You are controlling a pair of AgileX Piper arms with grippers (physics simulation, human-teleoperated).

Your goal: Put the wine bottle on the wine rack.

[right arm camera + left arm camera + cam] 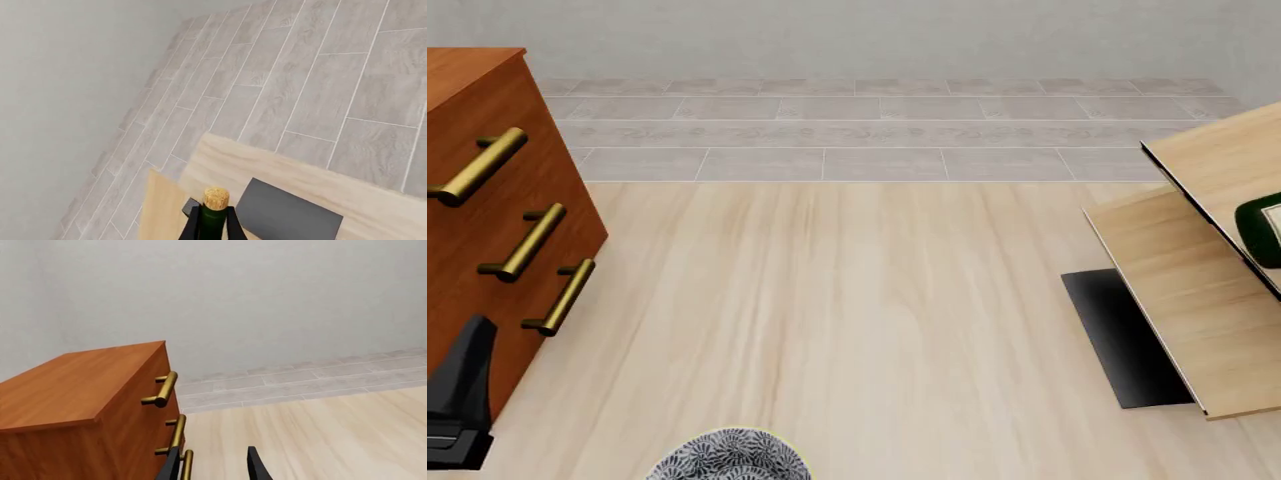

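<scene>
Speckled bowl (730, 455) is sitting at near edge of table (854, 300), w/ left gripper (213, 465) idling beside cabinet (487, 230) on the left, fingers spread w/ nothing between them. Right gripper (212, 225) is clamping the bottle (215, 212) by the neck, its fingers pressing both sides just under the cork. In front view only a dark green bit w/ white label (1265, 230) is showing at far right edge, over the rack (1194, 290) panels. Whether it's already resting on a panel or hanging just above, can't tell. So, by my read, transport is looking mostly done; seating the bottle and letting go are remaining
</scene>
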